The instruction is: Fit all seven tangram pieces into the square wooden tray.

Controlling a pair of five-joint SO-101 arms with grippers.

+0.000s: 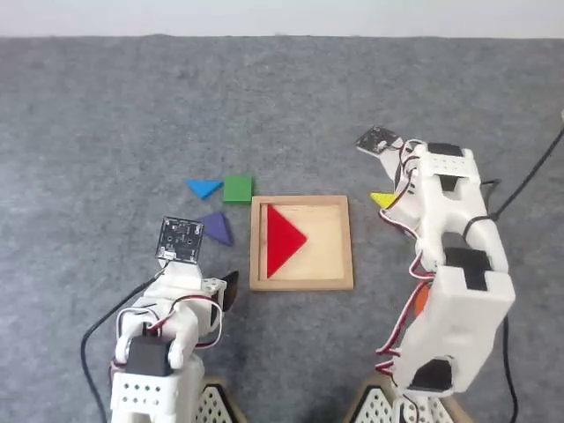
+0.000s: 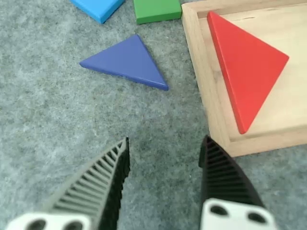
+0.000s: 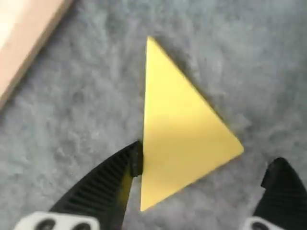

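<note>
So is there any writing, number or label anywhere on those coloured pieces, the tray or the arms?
None readable. The red triangle, yellow triangle and wooden tray are plain; the left arm's circuit board carries specks too small to read.

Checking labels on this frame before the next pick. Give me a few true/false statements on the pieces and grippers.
The red triangle lies inside the tray. True.
The green square is in the tray. False: it lies on the grey mat left of the tray, next to the light blue triangle.
The right gripper is open over the yellow triangle. True.
The left gripper holds the dark blue triangle. False: it is open and empty, that triangle lies apart on the mat.
</note>
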